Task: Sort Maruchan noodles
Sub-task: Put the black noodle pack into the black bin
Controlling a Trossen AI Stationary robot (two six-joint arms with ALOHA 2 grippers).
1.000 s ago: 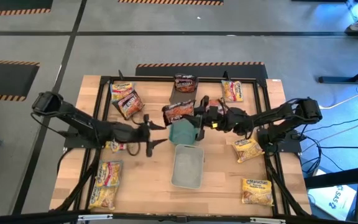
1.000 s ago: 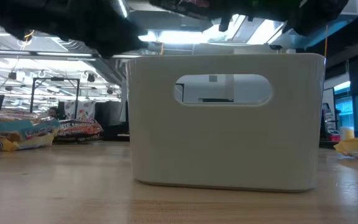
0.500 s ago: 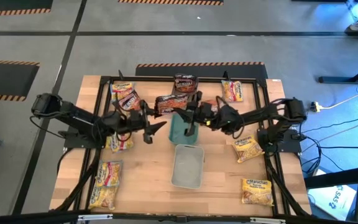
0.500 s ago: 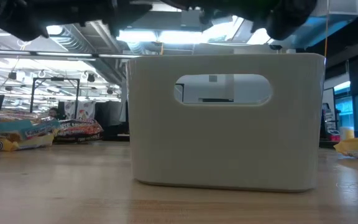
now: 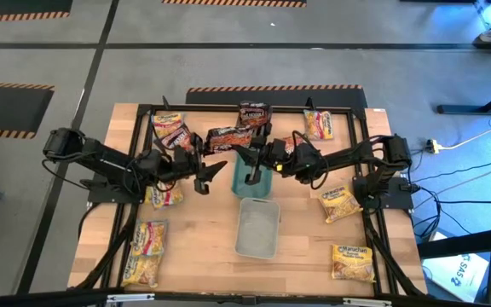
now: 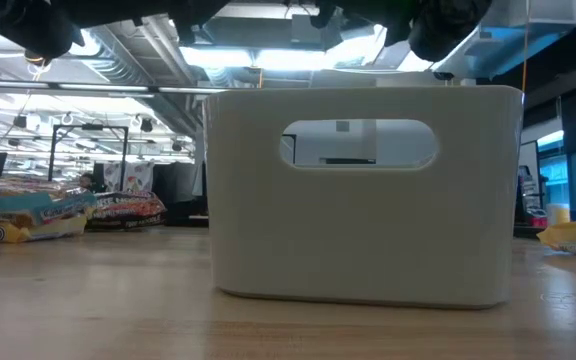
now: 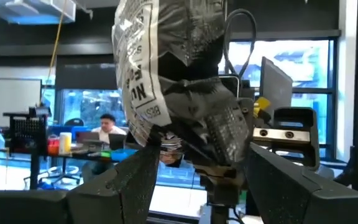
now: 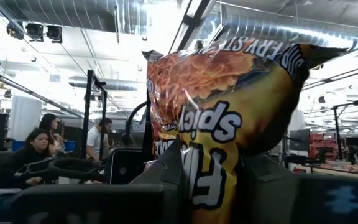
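Right hand (image 5: 250,153) pinches a dark red-brown noodle packet (image 5: 229,137) by one end, raised above the teal tray (image 5: 247,176). Left hand (image 5: 205,169), fingers half open and gripping nothing, hovers just beside that packet, which fills its wrist view. Other packets lie along the surface (image 5: 301,239) edges, with bare wood between the grey tray (image 5: 257,228) and them.
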